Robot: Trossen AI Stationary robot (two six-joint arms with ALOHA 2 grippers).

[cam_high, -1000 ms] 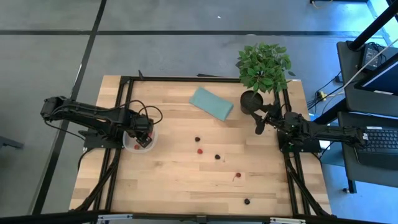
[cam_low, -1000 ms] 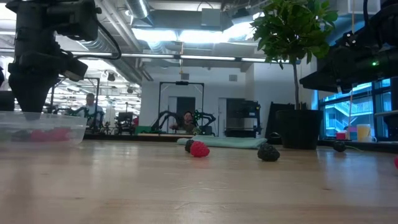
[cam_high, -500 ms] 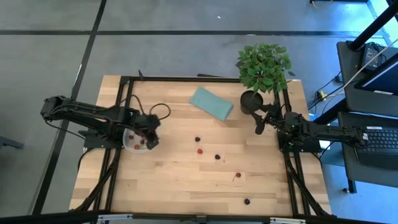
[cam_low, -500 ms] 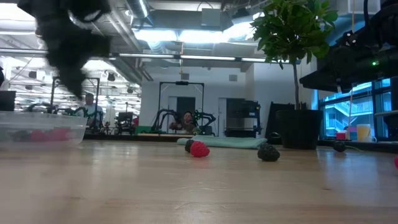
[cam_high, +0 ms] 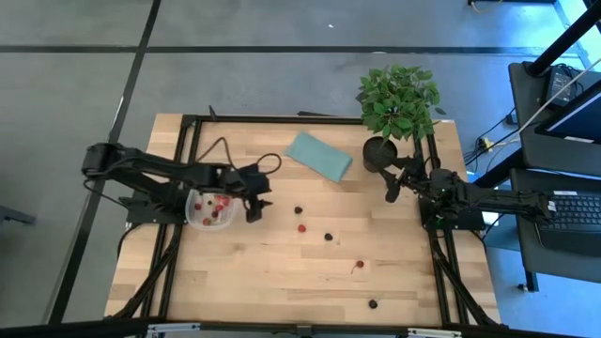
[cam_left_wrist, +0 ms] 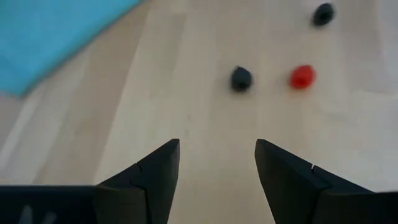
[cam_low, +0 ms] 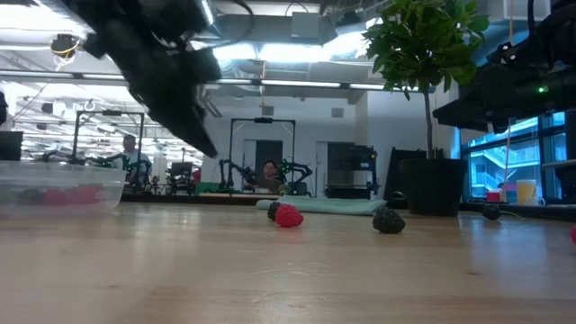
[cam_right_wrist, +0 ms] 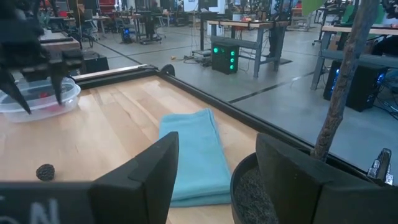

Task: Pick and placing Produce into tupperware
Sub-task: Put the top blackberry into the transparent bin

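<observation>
Red and dark berries now lie in the tupperware (cam_high: 208, 208); the left gripper (cam_high: 255, 208) has swung off it toward the loose produce (cam_high: 301, 227) at mid-table, fingers apart, empty. Another pick looks next. Right gripper (cam_high: 392, 192) waits open by the plant pot (cam_high: 379, 152).

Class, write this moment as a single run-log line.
left gripper: open, empty, between tupperware and loose berries | right gripper: open, waiting beside potted plant | tupperware: several berries inside | table: five berries loose
</observation>
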